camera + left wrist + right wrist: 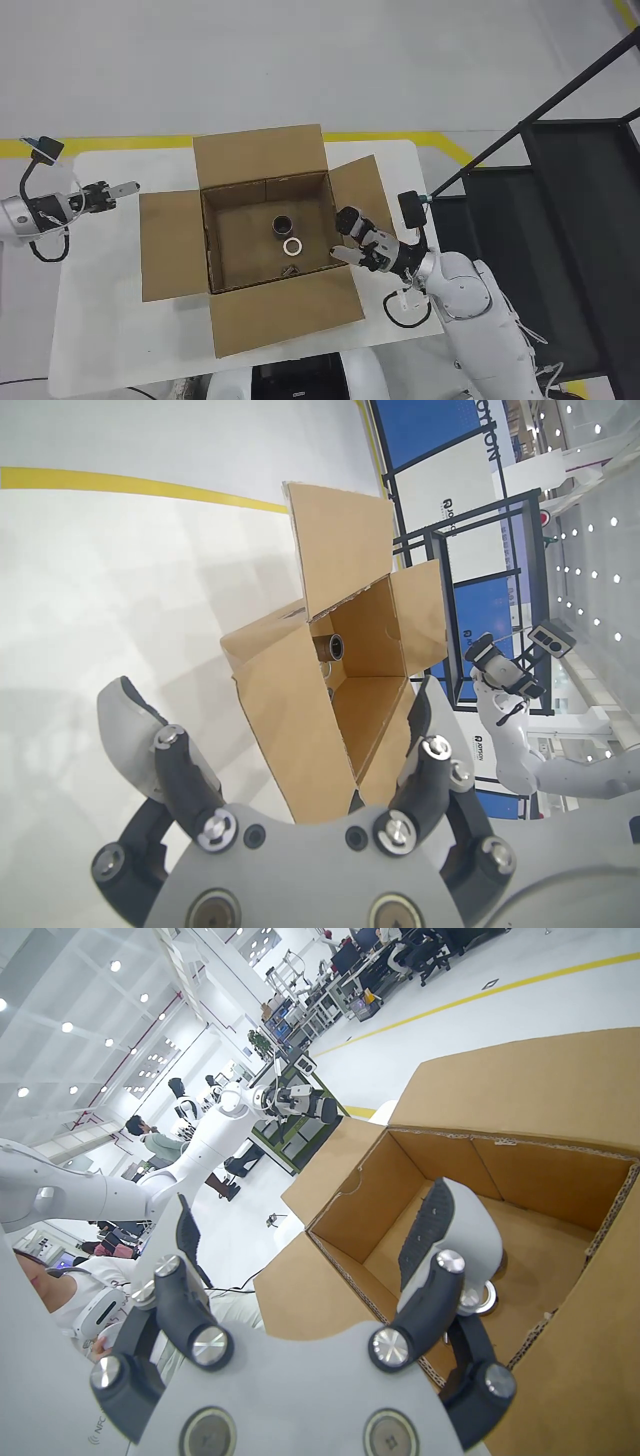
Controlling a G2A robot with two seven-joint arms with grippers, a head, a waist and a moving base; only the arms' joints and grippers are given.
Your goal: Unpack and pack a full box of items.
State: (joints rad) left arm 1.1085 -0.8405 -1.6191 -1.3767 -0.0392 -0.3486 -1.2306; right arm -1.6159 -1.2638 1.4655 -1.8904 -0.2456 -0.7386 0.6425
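Standing open at the middle of the bench (110, 300), the box (225, 255) turns its mouth straight up, its flaps (175, 245) spread outward to left, right, near and far. On its floor a short dark tube (284, 224) stands upright, long axis vertical, open end up. A silvery ring (293, 246) lies flat just beside it, on the near side. The right gripper (310, 1200) hangs at the box's right side, fingers spread wide with nothing between them, one finger over the inside. The left gripper (272, 700) hovers above the bench's far left part, well apart from the box and pointing toward it, fingers wide and empty.
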